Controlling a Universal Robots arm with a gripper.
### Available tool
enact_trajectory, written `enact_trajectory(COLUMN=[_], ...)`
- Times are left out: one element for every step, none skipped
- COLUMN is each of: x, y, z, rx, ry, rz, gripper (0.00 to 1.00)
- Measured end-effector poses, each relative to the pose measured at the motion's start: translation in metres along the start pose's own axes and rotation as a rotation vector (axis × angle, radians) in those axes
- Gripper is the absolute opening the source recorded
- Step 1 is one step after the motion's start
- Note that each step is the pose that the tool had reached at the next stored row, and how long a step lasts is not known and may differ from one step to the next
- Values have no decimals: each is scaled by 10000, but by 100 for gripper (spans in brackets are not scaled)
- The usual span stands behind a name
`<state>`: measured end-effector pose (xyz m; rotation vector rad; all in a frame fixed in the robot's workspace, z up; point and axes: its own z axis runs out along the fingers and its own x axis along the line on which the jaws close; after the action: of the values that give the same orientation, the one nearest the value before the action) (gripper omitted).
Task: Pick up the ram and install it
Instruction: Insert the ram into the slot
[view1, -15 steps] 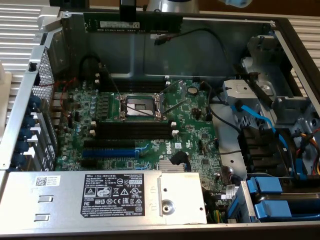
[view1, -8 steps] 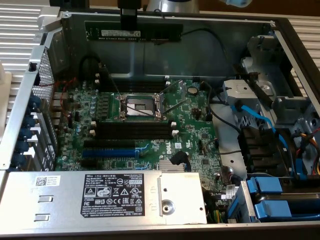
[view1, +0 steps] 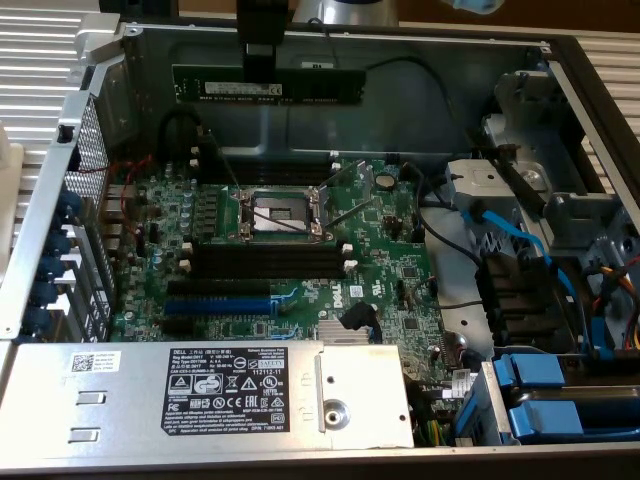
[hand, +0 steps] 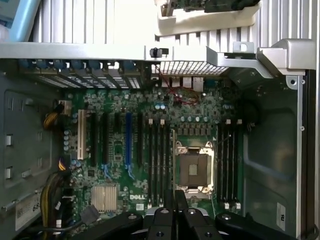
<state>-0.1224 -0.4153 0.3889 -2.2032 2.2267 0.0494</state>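
The ram (view1: 310, 85) is a long dark green stick with a pale label strip. It hangs level in front of the far wall of the open computer case, lengthwise along that wall. My gripper (view1: 262, 72) is shut on the ram left of its middle, coming down from above. In the wrist view the gripper (hand: 176, 212) looks down on the green motherboard (hand: 115, 150), with the ram's thin edge (hand: 179, 197) between its black fingers (hand: 161, 220). Black memory slots with white clips (view1: 270, 256) lie on the near side of the bare CPU socket (view1: 280, 210), well below the ram.
More black slots (hand: 229, 160) run along the CPU socket's (hand: 192, 167) other side. A silver panel fills the case's near side. Blue cables (view1: 510, 230) and blue drive caddies (view1: 560, 400) crowd the exterior view's right.
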Motion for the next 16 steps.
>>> enact_trajectory(x=[6,13,23,33,45,58,73,86,101,113,123,131,135,136,136,137], y=[0,-1,-1,-1,-1,-2,-2,-3,-3,-3,-4,-4,-4,-4,-4,-5], z=[18,35,49,63,76,85,95,103,115,128,145,161,180,197,216,234], rx=[0,0,1,0,0,-2,-3,-4,-6,-7,-5,-7,-8,-8,-8,-7], ry=[0,0,-2,-1,1,2,0,0,0,0,-4,-1,-1,0,0,0], rz=[6,10,13,16,20,22,22,23,23,25,27,29,33,39,45,53], gripper=[12,12,12,12,12,12,12,12,12,12,12,12,12,12,12,12])
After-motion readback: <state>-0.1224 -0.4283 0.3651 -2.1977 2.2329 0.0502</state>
